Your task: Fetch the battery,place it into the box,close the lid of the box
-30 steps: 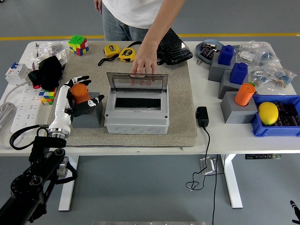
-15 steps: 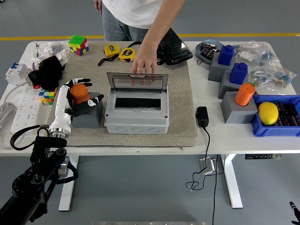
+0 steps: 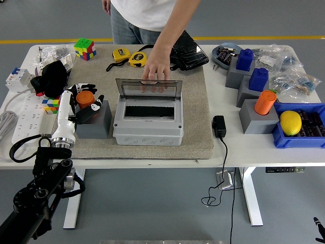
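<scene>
Left hand closes around orange battery at a grey holder block, left of centre

The robot's left hand [image 3: 84,104] has its black fingers closing around the orange battery [image 3: 85,97], which sits at the top left of the grey block [image 3: 95,122]. Just right of the block stands the grey box [image 3: 148,121], its clear lid [image 3: 148,89] raised and steadied from the top of the frame by a person's hand [image 3: 156,67]. A colour cube [image 3: 51,104] and a black cloth [image 3: 50,77] crowd the hand's left side. Compared with a second ago, the fingers sit closer around the battery. Bare mat [image 3: 195,109] lies right of the box, and a white strip of table [image 3: 152,161] runs along the near edge.
</scene>
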Controlling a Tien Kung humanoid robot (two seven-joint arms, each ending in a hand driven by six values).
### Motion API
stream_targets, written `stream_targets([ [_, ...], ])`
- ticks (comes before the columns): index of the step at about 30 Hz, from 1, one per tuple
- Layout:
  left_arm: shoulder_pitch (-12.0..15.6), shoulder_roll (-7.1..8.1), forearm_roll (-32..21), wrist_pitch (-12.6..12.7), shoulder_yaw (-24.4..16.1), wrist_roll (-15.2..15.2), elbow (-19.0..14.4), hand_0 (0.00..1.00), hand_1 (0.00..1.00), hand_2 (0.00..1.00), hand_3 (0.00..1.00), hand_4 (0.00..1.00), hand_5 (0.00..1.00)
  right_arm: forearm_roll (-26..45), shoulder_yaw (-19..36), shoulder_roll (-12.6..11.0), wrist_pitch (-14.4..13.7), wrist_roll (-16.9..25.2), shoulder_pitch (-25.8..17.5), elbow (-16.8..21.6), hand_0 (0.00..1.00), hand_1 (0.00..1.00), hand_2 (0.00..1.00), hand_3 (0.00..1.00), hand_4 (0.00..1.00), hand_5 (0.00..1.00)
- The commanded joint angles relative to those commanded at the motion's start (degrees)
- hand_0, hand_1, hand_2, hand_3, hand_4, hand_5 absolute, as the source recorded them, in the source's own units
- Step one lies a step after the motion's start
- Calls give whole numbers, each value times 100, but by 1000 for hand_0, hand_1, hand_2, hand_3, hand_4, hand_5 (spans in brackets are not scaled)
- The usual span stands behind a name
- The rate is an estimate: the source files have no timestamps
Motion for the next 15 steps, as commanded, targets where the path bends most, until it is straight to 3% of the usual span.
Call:
stream_targets([
  [15, 21, -36, -58, 59, 37, -60, 9, 569, 600, 552, 550, 669, 43, -16, 33, 0, -11, 5, 17, 0, 847, 817, 777, 805, 998, 998],
])
